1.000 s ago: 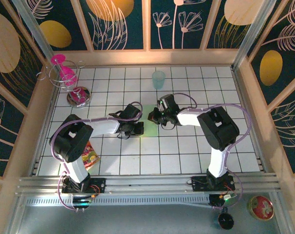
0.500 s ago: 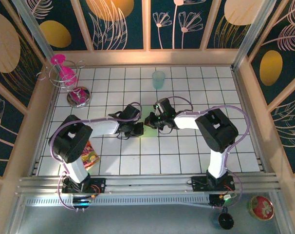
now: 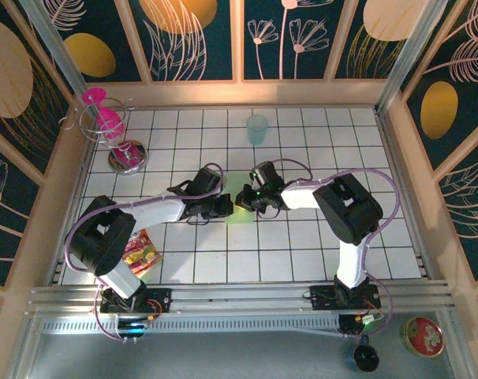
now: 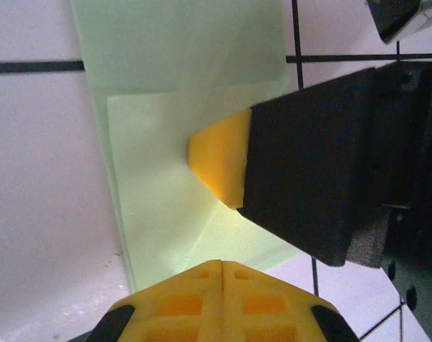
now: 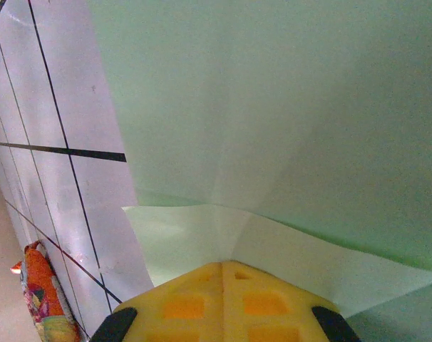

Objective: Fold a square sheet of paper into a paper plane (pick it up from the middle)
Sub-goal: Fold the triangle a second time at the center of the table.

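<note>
step: a fold in the square sheet of paper point(image 4: 170, 100) is judged to be in pressing; no plane shape is formed yet.
paper: laid flat on the tiled table point(image 4: 38, 178), at the centre of the top view, with a flap doubled over it.
left gripper point(image 4: 222, 267): pinched shut, nothing held, placed just above the sheet's left edge.
right gripper point(image 5: 222, 269): pinched shut, nothing held, its tip set on the flap.
next: a firm sweep along the crease is called for, with the sheet pinned by the other claw.
</note>
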Tool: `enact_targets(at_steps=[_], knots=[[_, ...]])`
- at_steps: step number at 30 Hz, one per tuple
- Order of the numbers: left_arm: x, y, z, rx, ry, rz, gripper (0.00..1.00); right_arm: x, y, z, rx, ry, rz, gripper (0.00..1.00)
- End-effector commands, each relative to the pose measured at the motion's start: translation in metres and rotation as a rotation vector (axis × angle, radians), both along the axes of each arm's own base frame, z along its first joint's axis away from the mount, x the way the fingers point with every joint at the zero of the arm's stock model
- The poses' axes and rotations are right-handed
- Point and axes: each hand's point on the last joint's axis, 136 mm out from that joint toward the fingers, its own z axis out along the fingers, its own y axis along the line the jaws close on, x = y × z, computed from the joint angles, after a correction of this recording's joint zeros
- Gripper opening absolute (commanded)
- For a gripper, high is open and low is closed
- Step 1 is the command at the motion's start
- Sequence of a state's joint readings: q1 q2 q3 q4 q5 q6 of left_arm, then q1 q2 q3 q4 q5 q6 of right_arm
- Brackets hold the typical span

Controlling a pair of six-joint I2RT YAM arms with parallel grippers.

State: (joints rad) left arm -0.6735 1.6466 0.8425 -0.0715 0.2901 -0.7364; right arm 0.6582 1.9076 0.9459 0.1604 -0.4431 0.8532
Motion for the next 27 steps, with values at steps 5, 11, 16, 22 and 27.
enact_targets(at_steps=[5, 11, 16, 22, 27], knots=[[-0.013, 0.002, -0.027, -0.004, 0.101, 0.026, 0.0, -0.006, -0.012, -0.021, -0.037, 0.057, -0.032, 0.0], [-0.025, 0.014, -0.051, 0.041, 0.155, 0.044, 0.0, -0.006, -0.014, -0.021, -0.034, 0.059, -0.033, 0.0], [-0.04, 0.024, -0.063, 0.064, 0.191, 0.048, 0.0, -0.008, -0.017, -0.026, -0.049, 0.07, -0.039, 0.0], [-0.064, 0.042, -0.068, 0.092, 0.244, 0.047, 0.0, -0.009, -0.024, -0.03, -0.074, 0.084, -0.048, 0.0], [-0.06, 0.034, -0.041, 0.001, 0.19, 0.062, 0.0, -0.01, -0.025, -0.029, -0.073, 0.083, -0.046, 0.0]])
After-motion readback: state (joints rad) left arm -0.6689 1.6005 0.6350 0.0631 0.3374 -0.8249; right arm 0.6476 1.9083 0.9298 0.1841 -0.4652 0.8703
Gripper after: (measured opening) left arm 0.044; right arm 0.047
